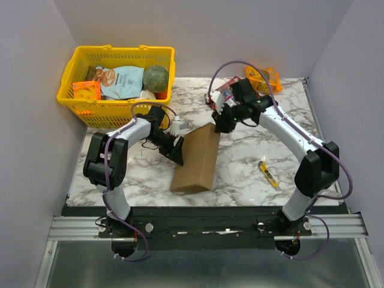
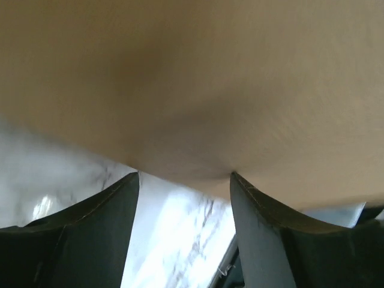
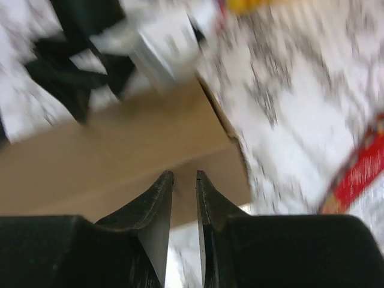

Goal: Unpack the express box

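Left fingers (image 2: 90,234) spread wide, tips pressed to the side of the box (image 1: 197,157) at mid-table — right fingers (image 3: 155,207) nearly closed above its far end, pinching nothing. Danger: neither grips it — a push could skid or tip it.

Two white arms (image 1: 137,128) with black joints (image 1: 99,159) and purple cables (image 1: 240,62)

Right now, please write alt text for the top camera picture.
A brown cardboard box lies on a marble table, the left gripper at its left side, the right gripper at its far corner. A yellow basket stands at the far left; a yellow knife lies to the right.
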### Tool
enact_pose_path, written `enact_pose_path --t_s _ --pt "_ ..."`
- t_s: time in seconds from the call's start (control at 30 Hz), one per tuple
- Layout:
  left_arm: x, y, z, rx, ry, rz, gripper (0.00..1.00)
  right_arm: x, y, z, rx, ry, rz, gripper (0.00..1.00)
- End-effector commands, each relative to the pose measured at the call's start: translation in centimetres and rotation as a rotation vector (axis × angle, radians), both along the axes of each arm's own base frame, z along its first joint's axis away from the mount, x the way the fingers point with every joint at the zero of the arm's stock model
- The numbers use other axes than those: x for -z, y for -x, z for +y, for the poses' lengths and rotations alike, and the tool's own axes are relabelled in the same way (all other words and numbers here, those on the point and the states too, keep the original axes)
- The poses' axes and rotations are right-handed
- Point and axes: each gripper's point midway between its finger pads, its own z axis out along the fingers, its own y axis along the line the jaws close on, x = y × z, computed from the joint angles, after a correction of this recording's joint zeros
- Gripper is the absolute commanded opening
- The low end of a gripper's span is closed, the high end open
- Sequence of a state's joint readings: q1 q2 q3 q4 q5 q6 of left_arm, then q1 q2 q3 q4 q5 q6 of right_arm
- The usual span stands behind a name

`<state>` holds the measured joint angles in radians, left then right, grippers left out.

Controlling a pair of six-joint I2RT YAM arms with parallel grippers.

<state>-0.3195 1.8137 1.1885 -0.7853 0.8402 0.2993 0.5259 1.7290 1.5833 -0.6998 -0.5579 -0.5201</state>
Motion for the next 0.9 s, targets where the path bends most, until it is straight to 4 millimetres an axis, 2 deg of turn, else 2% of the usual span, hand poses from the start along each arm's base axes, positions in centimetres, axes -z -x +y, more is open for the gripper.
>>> enact_pose_path --t_s 0.0,0.2,0.27,0.33,0.37,0.4,0.43,0.47,0.5,0.57,0.6,0.63,0.67,0.7,0.77,0.87 --pt "1.2 -1.7 -1.8 0.001 0.022 -0.051 0.71 -3.8 3.2 7.7 -0.218 -0.241 0.037 0.3" --pt "1.3 -2.5 0.0 -0.087 -0.02 -0.009 0.71 -2.7 2.7 8.9 -0.211 -0.234 0.056 0.3" --pt "1.6 -2.5 0.8 -0.114 -0.033 0.019 0.71 -3.7 1.9 8.7 -0.176 -0.226 0.01 0.3" --pt "2.1 -3.0 1.9 -0.14 -0.064 0.02 0.71 -6.0 0.0 7.2 -0.077 -0.211 -0.101 0.25" --pt "2.2 -3.1 2.1 -0.143 -0.067 0.012 0.71 -6.7 -0.5 6.4 -0.05 -0.213 -0.118 0.28" --pt "2.1 -3.2 2.2 -0.148 -0.067 0.008 0.7 -6.4 -1.9 4.3 0.009 -0.206 -0.112 0.31" --pt "1.8 -3.3 2.1 -0.146 -0.054 0.005 0.7 -6.4 -2.3 3.0 0.062 -0.214 -0.076 0.35" --pt "1.2 -3.4 2.0 -0.146 -0.032 -0.004 0.7 -6.4 -2.7 1.8 0.103 -0.219 -0.051 0.45" --pt "0.7 -3.4 1.7 -0.139 -0.008 -0.012 0.7 -5.6 -4.1 -1.0 0.185 -0.216 -0.013 0.51" --pt "-0.8 -3.7 0.9 -0.146 0.05 -0.049 0.71 -2.6 -3.9 -3.9 0.291 -0.188 0.109 0.68" --pt "-1.2 -3.9 0.7 -0.159 0.064 -0.065 0.71 -1.7 -4.6 -6.3 0.365 -0.177 0.133 0.72" --pt "-1.9 -4.8 0.3 -0.166 0.088 -0.122 0.72 -0.8 -4.5 -7.6 0.416 -0.169 0.17 0.76" --pt "-2.5 -4.9 0.1 -0.179 0.088 -0.144 0.72 1.8 -3.5 -8.9 0.451 -0.14 0.236 0.79" --pt "-2.6 -4.9 -0.5 -0.168 0.081 -0.164 0.72 2.3 -3.4 -10.4 0.493 -0.141 0.254 0.81" --pt "-2.8 -5.1 -0.9 -0.166 0.057 -0.184 0.72 5.1 -1.3 -11.4 0.509 -0.118 0.338 0.81" --pt "-2.5 -4.7 -1.4 -0.15 0.065 -0.159 0.72 6.5 1.1 -11.1 0.461 -0.133 0.39 0.81"
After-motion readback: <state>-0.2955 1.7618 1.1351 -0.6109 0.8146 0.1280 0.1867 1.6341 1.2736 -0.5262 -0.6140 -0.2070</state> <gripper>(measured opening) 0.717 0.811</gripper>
